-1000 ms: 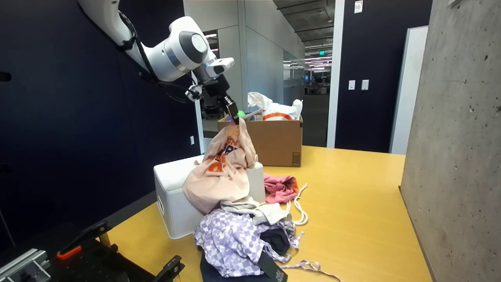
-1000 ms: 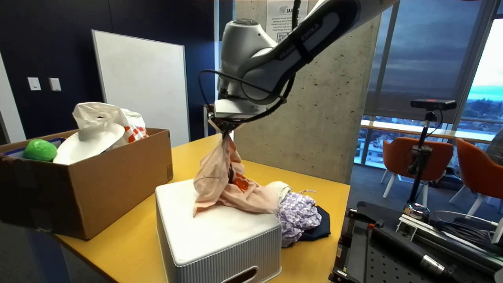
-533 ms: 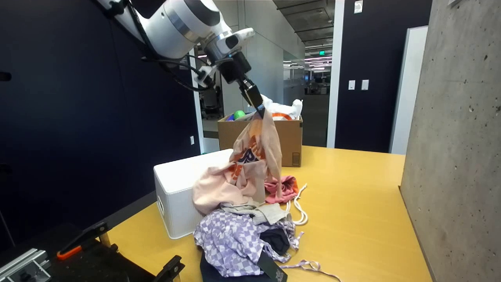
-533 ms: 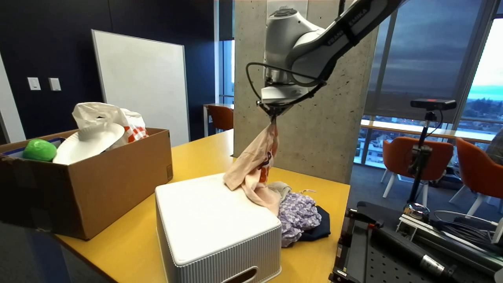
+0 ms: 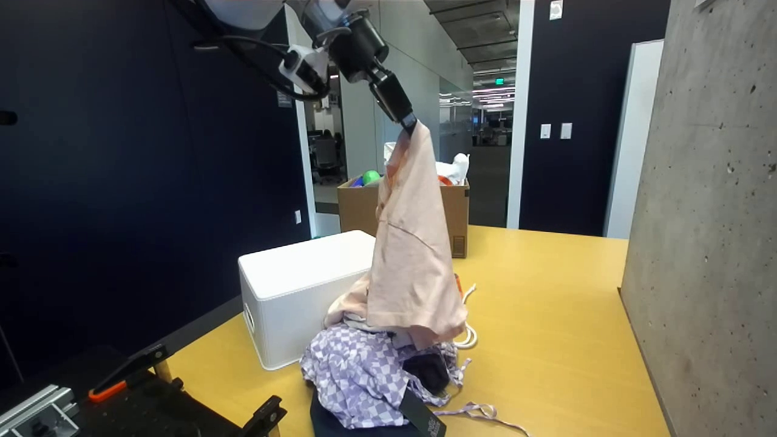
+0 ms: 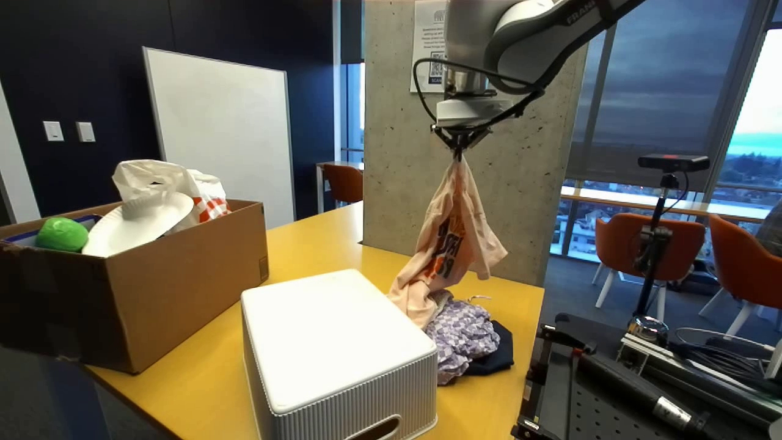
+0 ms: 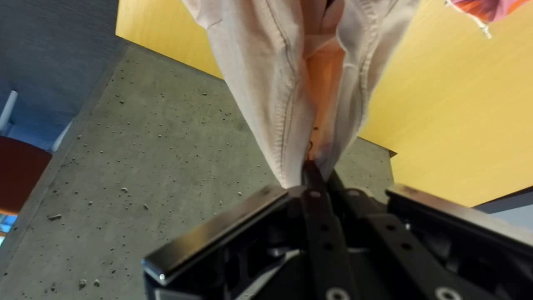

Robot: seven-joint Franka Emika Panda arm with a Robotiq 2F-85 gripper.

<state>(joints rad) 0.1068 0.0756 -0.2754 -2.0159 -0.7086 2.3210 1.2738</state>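
Higher now than a sec ago, & slid off the white ribbed plastic box [image 6: 336, 330]: peach cloth garment [image 6: 452, 232] w/ orange & navy print. Black two-finger gripper [image 6: 458, 154] is clamped tight on the garment's gathered top; rest hangs below, lower end drooping onto the cloth pile [image 5: 364, 376]. Prob. touching beige knit cloth [image 6: 441, 298] there, tho folds hide the contact. Next, purple-and-white checked fabric [image 6: 461, 336], lying partly on dark navy cloth [image 6: 498, 354]. White box sits just beside the pile; farther off, brown cardboard box [image 6: 195, 287] w/ round green object [image 6: 62, 234] & white paper plate [image 6: 140, 223], then grey concrete pillar [image 6: 391, 183]
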